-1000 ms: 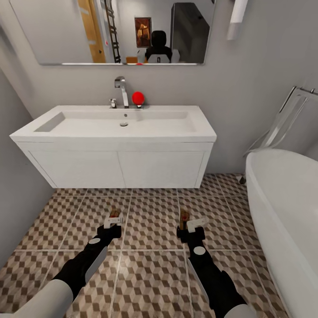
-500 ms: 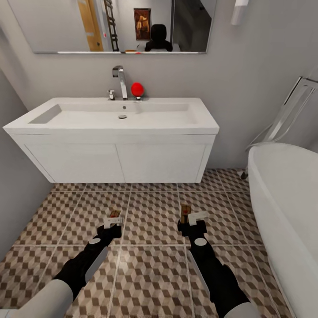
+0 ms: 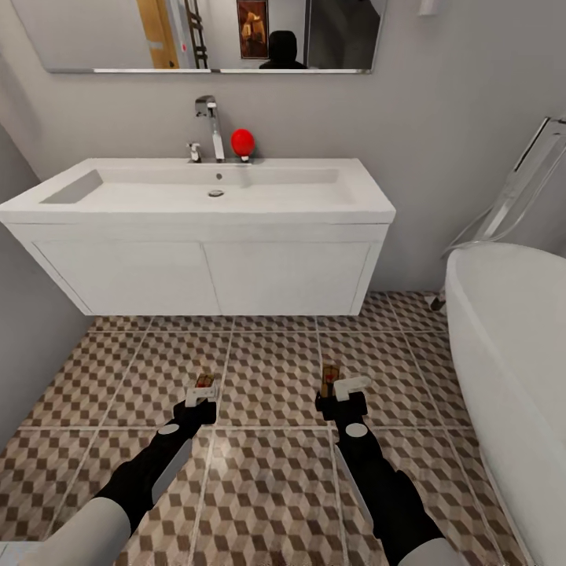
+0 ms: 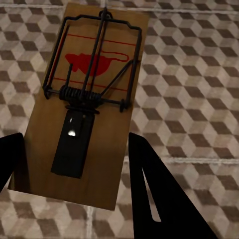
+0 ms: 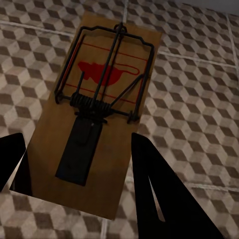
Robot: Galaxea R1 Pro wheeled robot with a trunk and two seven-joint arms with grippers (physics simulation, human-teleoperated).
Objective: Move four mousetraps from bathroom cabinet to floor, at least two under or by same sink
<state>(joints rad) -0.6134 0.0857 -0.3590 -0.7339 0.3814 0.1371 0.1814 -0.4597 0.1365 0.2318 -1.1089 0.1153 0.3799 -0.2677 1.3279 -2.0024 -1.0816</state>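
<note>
Each arm carries one mousetrap above the bathroom floor (image 3: 271,377). My left gripper (image 3: 202,393) is shut on a brown wooden mousetrap (image 4: 87,99) with a dark spring bar and a red mouse print; in the head view this mousetrap (image 3: 205,381) sticks out past the fingers. The right gripper (image 3: 339,391) is shut on a second mousetrap (image 5: 102,107), its printed face showing in the head view (image 3: 328,380). Both hang over the patterned tiles in front of the white sink (image 3: 196,192) on its two-door vanity (image 3: 208,277). The cabinet is out of view.
A white bathtub (image 3: 511,346) fills the right side, with a chrome shower fixture behind it. A grey wall (image 3: 31,338) closes in on the left. A chrome faucet (image 3: 209,126) and a red ball (image 3: 242,142) stand at the sink's back edge, below a mirror (image 3: 208,35).
The view has closed in on the sink and tilted down; the mirror has slid up partly out of the picture. Both grippers still hold their mousetraps in the same pose.
</note>
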